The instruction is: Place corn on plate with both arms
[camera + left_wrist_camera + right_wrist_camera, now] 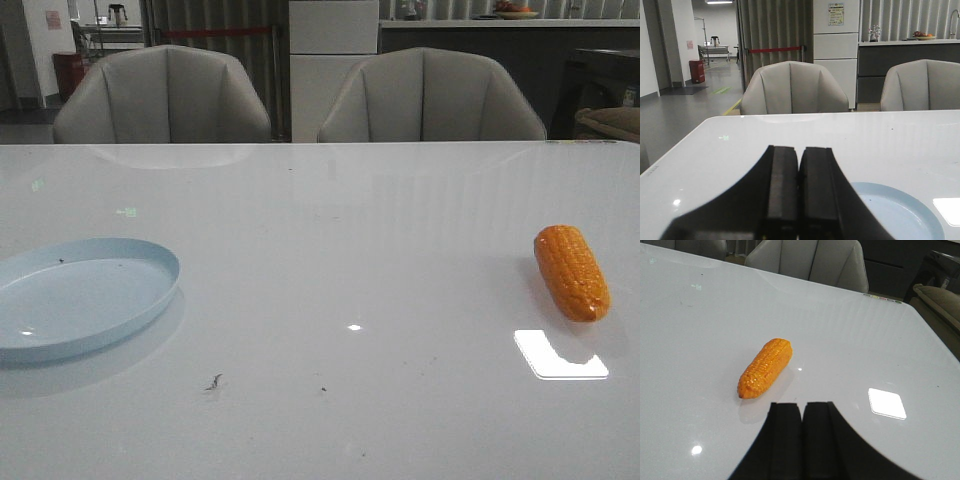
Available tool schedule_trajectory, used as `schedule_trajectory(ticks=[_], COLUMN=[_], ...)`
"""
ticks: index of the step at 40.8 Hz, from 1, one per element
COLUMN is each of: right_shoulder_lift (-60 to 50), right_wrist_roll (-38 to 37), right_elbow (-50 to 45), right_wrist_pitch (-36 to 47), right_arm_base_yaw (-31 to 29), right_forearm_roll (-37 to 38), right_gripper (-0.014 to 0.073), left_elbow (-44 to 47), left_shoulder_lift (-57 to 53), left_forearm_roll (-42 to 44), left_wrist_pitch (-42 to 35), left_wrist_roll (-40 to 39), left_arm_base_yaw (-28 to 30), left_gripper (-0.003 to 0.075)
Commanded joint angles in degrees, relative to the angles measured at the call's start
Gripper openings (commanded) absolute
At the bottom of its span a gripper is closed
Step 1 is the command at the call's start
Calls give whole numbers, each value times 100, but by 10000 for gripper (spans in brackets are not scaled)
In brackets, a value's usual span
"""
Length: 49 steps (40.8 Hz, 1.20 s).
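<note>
The orange corn lies on the white table at the right side; in the right wrist view it lies just ahead of my right gripper, which is shut and empty. The pale blue plate sits at the table's left edge, with nothing on it. In the left wrist view the plate shows beside my left gripper, which is shut and empty. Neither arm shows in the front view.
Two grey chairs stand behind the table's far edge. A bright light reflection lies on the table just in front of the corn. Small dark specks lie near the table's front middle.
</note>
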State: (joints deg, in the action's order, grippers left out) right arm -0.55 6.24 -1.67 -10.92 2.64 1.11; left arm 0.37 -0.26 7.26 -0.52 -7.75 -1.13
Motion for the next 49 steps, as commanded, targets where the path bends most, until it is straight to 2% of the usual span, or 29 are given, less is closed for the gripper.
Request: schedule_trajectory(ticks=[1, 28, 31, 42, 49], right_shoulder_lift=[-130, -130, -130, -130, -130], right_wrist_roll=[18, 34, 43, 43, -467], right_elbow=[97, 97, 97, 97, 128], right_wrist_pitch=[473, 499, 1001, 3312, 4968], right_arm_base_yaw=[-8, -8, -13, -13, -7], right_forearm_roll=[-6, 135, 410, 421, 356], right_gripper=[37, 37, 37, 37, 37], left_elbow=[18, 18, 8, 7, -192], left_shoulder_lift=[-56, -56, -56, -56, -56], left_forearm_roll=[-24, -24, -24, -24, -11], left_wrist_pitch=[-520, -509, -546, -744, -1379], left_wrist_roll=[-36, -36, -36, -36, -36], left_arm_base_yaw=[-22, -22, -22, -22, -22], left_gripper=[90, 90, 90, 90, 90])
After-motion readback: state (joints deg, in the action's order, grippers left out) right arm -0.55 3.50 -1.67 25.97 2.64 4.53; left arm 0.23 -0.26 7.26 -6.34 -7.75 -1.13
